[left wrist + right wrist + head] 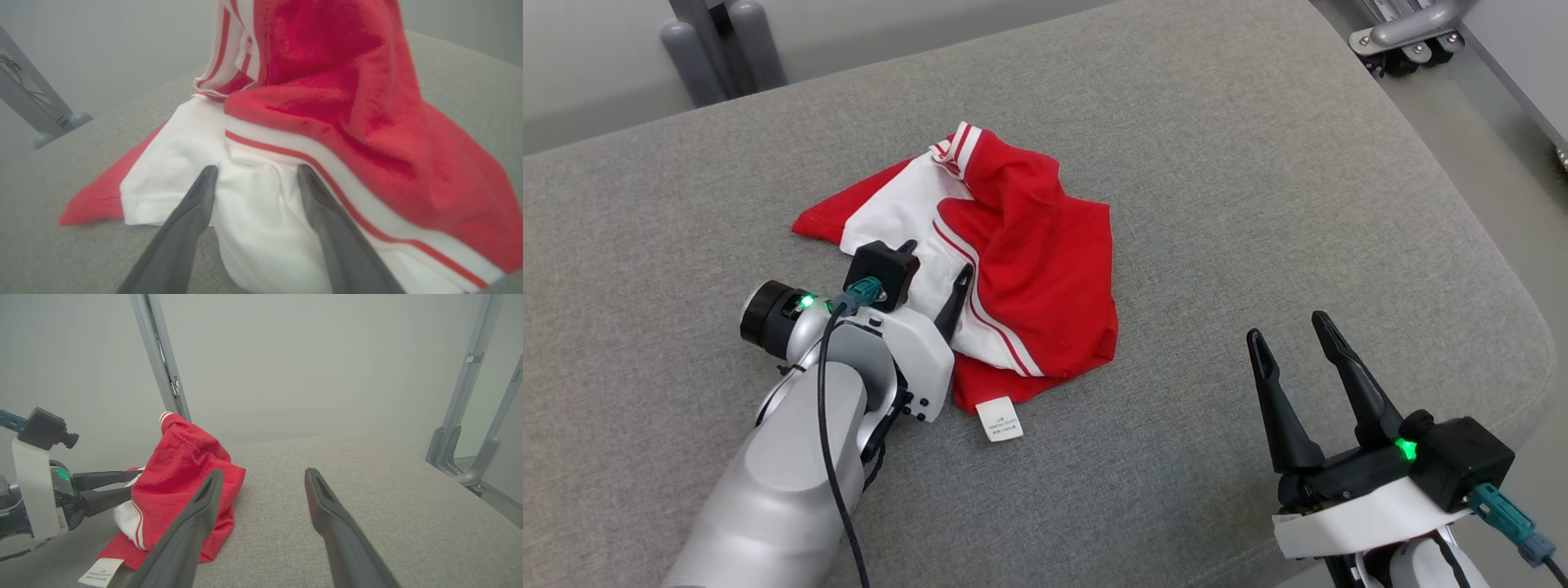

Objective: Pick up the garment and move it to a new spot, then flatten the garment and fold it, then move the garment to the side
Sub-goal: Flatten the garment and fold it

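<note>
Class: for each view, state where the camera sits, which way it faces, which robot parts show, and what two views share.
Head view: on the head, facing forward and down at the garment; left gripper and right gripper show.
Left wrist view: on that wrist, facing along its open fingers into the garment's white fold.
Right wrist view: on that wrist, facing across the cushion; own fingers show.
Shared: head and right wrist views show the left gripper.
</note>
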Tool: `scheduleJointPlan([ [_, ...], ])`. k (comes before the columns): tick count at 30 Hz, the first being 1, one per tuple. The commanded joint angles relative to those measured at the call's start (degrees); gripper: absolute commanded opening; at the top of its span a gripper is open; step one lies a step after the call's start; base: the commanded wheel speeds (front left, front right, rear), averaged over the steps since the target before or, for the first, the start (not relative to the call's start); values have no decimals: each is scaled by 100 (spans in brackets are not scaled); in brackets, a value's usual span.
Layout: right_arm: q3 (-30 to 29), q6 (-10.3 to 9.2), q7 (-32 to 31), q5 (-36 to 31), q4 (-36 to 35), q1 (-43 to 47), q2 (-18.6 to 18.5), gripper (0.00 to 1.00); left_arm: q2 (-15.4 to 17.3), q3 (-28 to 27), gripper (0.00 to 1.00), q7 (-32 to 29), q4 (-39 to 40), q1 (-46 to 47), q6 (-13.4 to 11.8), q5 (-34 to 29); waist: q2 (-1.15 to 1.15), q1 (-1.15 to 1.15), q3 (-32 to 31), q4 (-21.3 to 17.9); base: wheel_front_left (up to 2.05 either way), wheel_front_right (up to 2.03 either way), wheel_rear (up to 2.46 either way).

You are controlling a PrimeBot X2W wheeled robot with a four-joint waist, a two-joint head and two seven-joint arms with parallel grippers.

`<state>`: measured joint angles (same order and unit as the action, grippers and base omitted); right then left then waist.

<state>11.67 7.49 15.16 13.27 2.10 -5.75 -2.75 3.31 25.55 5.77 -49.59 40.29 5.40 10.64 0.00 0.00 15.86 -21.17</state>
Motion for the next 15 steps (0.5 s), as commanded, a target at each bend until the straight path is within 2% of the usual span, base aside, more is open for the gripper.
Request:
scheduleJointPlan([
  [1, -3, 0, 4, 30, -27, -67, -27, 100, 41, 10, 100, 12, -35, 80, -23, -15, 0, 0, 26, -27, 0, 0, 0],
  [4, 2, 0, 5, 43, -27, -72, -27, 100, 16, 84, 100, 38, -303, 188, -55, -13, 0, 0, 48, -41, 0, 0, 0],
  [5, 5, 0, 5, 39, -24, -73, -27, 100, 9, 113, 67, 56, -374, 222, -48, -5, 0, 0, 49, -38, 0, 0, 0],
  [6, 7, 0, 5, 32, -22, -74, -27, 100, 0, 133, 11, 130, -409, 268, -39, 26, 0, 0, 45, -32, 0, 0, 0],
  [7, 5, 0, 4, 29, -17, -72, -27, 100, -8, 159, 0, 173, -451, 296, -18, 71, 0, 0, 29, -19, 0, 0, 0],
  [11, 28, 0, 5, 26, 40, -55, -28, 100, -29, 202, 0, 458, -355, 360, 85, 474, 0, 0, -111, 39, 0, 0, 0],
  [15, 71, 0, 4, 38, 141, -28, -29, 100, -40, 489, 0, 249, 291, 234, 193, 1843, 0, 0, -359, 59, 0, 0, 0],
])
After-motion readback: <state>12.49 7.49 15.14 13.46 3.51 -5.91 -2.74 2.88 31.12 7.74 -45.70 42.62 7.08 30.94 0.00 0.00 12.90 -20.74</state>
